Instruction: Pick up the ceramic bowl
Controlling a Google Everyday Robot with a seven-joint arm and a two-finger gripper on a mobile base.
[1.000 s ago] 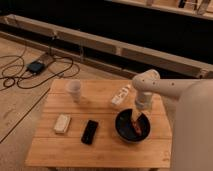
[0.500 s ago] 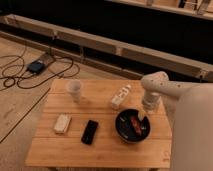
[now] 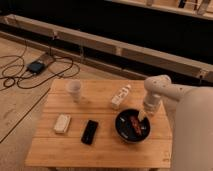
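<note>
Pincer [image 3: 141,116] has been shifted from over the centre of the ceramic bowl [image 3: 131,128] to the rim just beneath it. Its grip cannot be told. A rim grasp seems prepared; the bowl is not yet lifted.

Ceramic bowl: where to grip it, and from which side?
Probably the rim on the arm's side, from above. The ceramic bowl sits upright, shallow and wide, so only its wall suits a pinch. The gripper hangs over that side, and the white bottle lies close to the opposite far edge.
</note>
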